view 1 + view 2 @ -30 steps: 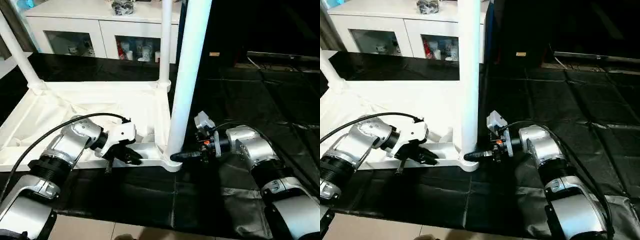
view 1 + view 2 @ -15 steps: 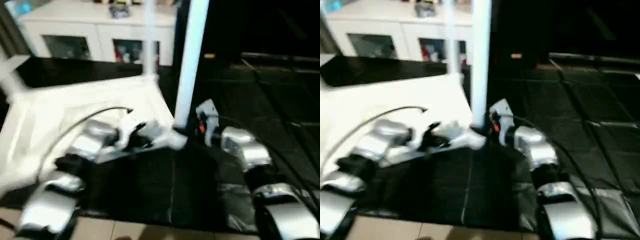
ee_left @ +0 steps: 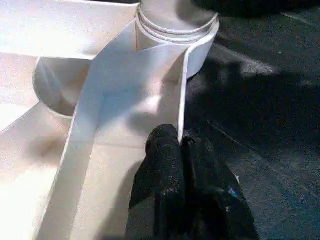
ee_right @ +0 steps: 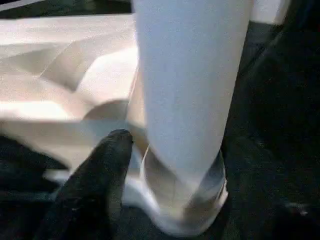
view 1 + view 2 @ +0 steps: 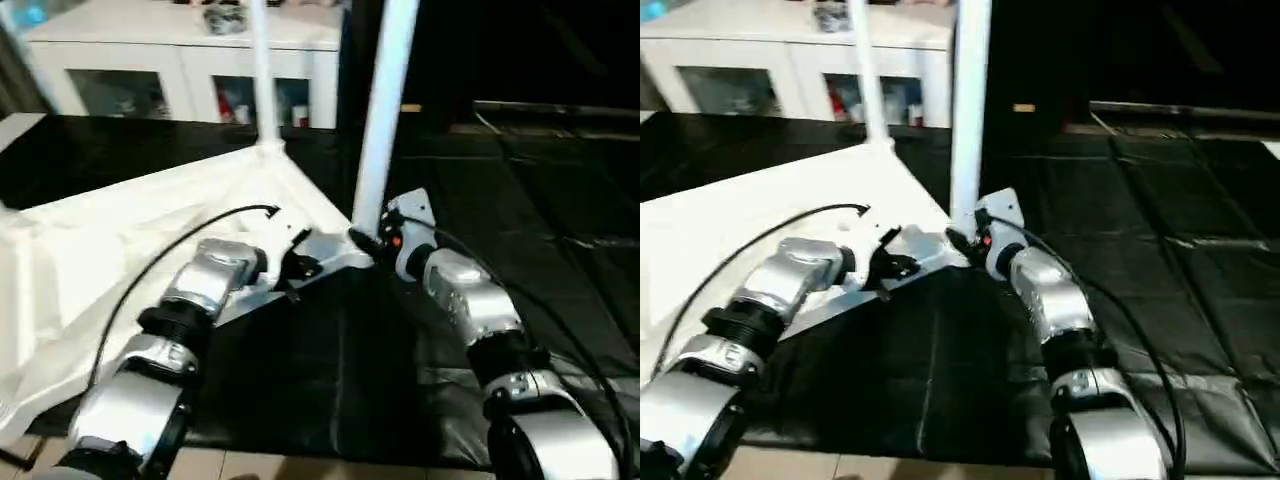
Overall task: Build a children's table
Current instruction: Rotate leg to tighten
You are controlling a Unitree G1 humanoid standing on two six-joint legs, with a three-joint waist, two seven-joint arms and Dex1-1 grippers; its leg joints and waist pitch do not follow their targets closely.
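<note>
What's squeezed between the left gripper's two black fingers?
The thin white side wall of the table top, pinched by the left gripper, seen in the left wrist view.

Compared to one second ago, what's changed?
The tabletop has swung round on the black mat: its near corner, with the near leg, moved away from the robot. Both arms followed. Unchanged: left gripper shut on the rim, right gripper at the leg's base.

Upturned table [image 5: 120, 230], upright legs [image 5: 385, 110]
</note>
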